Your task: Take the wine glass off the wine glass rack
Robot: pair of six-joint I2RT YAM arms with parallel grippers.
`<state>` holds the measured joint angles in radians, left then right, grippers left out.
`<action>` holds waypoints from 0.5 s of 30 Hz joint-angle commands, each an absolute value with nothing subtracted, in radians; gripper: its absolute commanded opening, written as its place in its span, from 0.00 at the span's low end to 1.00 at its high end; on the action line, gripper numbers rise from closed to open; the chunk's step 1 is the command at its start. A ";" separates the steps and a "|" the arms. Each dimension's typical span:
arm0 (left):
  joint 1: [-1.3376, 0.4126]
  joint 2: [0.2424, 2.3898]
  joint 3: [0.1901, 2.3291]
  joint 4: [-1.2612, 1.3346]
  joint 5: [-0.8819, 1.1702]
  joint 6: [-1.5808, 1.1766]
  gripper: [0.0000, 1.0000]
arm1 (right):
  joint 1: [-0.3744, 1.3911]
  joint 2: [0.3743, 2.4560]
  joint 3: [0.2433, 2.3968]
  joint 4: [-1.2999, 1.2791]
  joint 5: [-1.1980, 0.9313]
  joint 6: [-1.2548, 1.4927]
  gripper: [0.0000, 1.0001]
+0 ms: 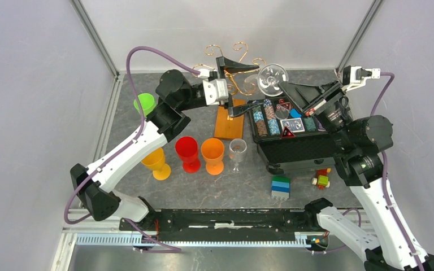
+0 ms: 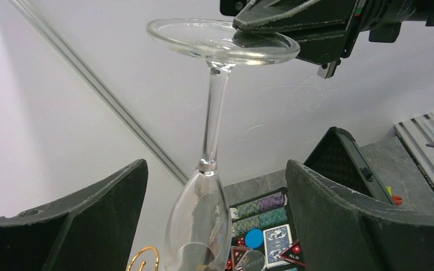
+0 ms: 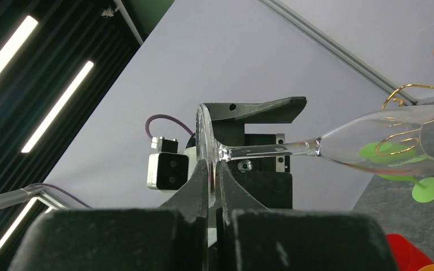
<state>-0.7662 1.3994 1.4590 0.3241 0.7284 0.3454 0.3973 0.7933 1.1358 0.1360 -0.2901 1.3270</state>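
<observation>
A clear wine glass [image 1: 272, 79] hangs upside down, its foot uppermost. My right gripper [image 1: 283, 86] is shut on the rim of that foot; in the right wrist view the right gripper [image 3: 213, 169] pinches the foot edge-on, with the stem [image 3: 271, 149] and bowl [image 3: 384, 141] running right. The wine glass rack [image 1: 233, 56] is gold curled wire. My left gripper [image 1: 251, 87] is open beside the rack's right arms. In the left wrist view it [image 2: 216, 169] stands wide on either side of the bowl [image 2: 198, 226] without touching. I cannot tell whether the glass touches the wire.
An open black case [image 1: 294, 141] of poker chips and cards lies right of the rack. In front stand yellow [image 1: 157, 162], red [image 1: 187, 152] and orange [image 1: 212, 155] goblets and a small clear glass [image 1: 237, 152]. A green goblet [image 1: 144, 103] stands left. Toy blocks [image 1: 281, 187] lie near the front.
</observation>
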 commanded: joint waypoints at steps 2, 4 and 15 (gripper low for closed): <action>-0.781 1.416 1.488 0.473 0.736 0.276 0.88 | 0.401 0.794 1.183 0.225 -0.329 1.360 0.00; -0.791 1.422 1.483 0.501 0.741 0.258 0.81 | 0.400 0.795 1.182 0.229 -0.331 1.361 0.00; -0.811 1.469 1.551 0.428 0.732 0.279 0.47 | 0.400 0.802 1.157 0.255 -0.344 1.372 0.00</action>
<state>-0.8021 1.4498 1.4929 0.4309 0.7368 0.2855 0.3973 0.8070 1.1358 0.1749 -0.3229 1.3590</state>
